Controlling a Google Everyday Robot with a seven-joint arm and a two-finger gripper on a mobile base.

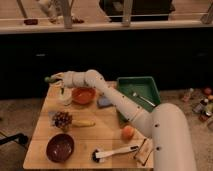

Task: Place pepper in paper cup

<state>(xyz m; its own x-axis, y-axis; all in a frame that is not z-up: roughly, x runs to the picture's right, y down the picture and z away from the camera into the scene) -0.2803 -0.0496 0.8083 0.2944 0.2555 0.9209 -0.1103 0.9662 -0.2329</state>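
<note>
My gripper (54,78) is at the back left of the wooden table (107,137), at the end of the white arm that reaches in from the right. It is shut on the small green pepper (48,79), which sticks out to the left of it. The cream paper cup (65,98) stands on the table just below and a little right of the gripper, beside the orange bowl (83,95). The pepper is held above the table, up and left of the cup's mouth.
A dark brown bowl (60,147) sits front left, with grapes (62,119) and a yellow elongated item (83,123) mid-left. An orange fruit (128,132), a brush (115,153) and a green tray (140,92) are on the right. A blue object (105,102) lies by the orange bowl.
</note>
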